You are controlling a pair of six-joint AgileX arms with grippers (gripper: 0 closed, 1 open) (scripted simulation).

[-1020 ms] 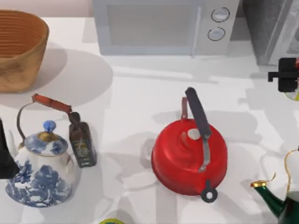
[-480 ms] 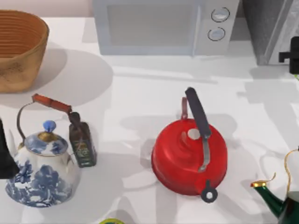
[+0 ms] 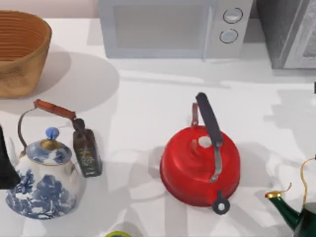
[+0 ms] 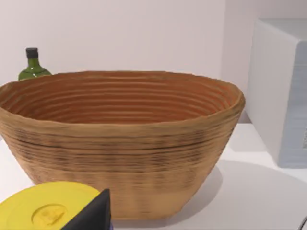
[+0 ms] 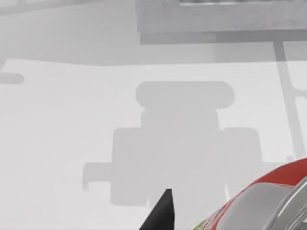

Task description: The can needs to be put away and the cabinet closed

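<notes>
Beside the right pincer's fingertip (image 5: 162, 211), grip unclear, sits the can (image 5: 259, 203) above white table (image 5: 72, 143).

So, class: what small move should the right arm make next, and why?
Probably move it toward the grey cabinet: the right gripper holds the red, white and lime-green drink can above the white table, with the cabinet ahead. Left gripper sits parked at the table's left.
</notes>
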